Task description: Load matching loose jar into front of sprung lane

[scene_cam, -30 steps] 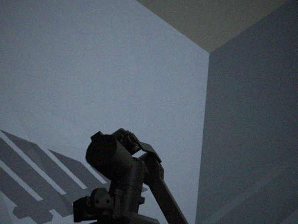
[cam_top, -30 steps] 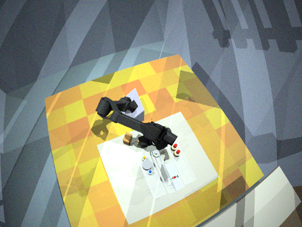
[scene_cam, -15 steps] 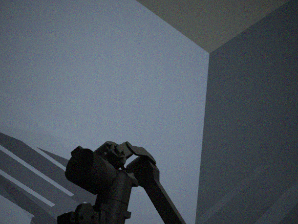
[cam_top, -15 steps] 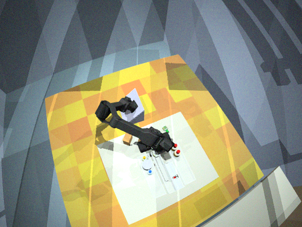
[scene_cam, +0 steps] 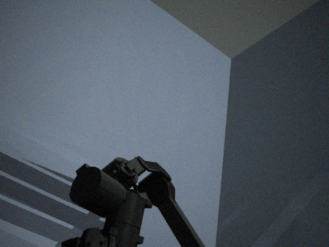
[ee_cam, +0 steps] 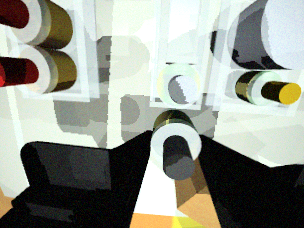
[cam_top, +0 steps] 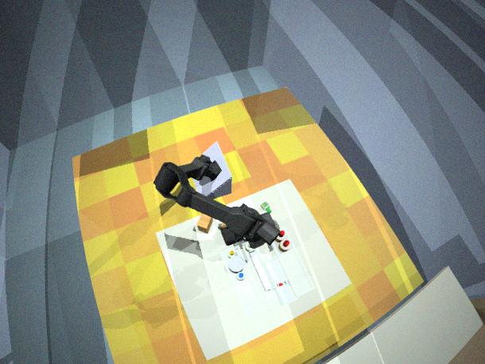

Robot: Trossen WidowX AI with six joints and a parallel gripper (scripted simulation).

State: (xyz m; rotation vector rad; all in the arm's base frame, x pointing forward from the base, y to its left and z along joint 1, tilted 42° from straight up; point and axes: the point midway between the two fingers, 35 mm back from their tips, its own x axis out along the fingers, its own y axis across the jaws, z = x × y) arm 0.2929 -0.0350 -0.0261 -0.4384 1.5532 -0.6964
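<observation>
Hand (ee_cam: pixel 176 165) gripping grey-capped jar (ee_cam: pixel 176 145), matching jar (ee_cam: pixel 179 86) in lane (ee_cam: pixel 161 55) just ahead, red-capped jars (ee_cam: pixel 30 75) ahead left

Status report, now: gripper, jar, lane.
Gripper shut on grey-capped jar. Jar in front of lane, not in. Matching jar stands at lane front.

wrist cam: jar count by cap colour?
Grey cap: 2, one held in the fingers, one in the lane ahead
Red cap: 2, upper left and below it
Yellow cap: 1, right
Total: 5 jars. The large pale round thing at top right is cut off by the frame, so it is not counted.
</observation>
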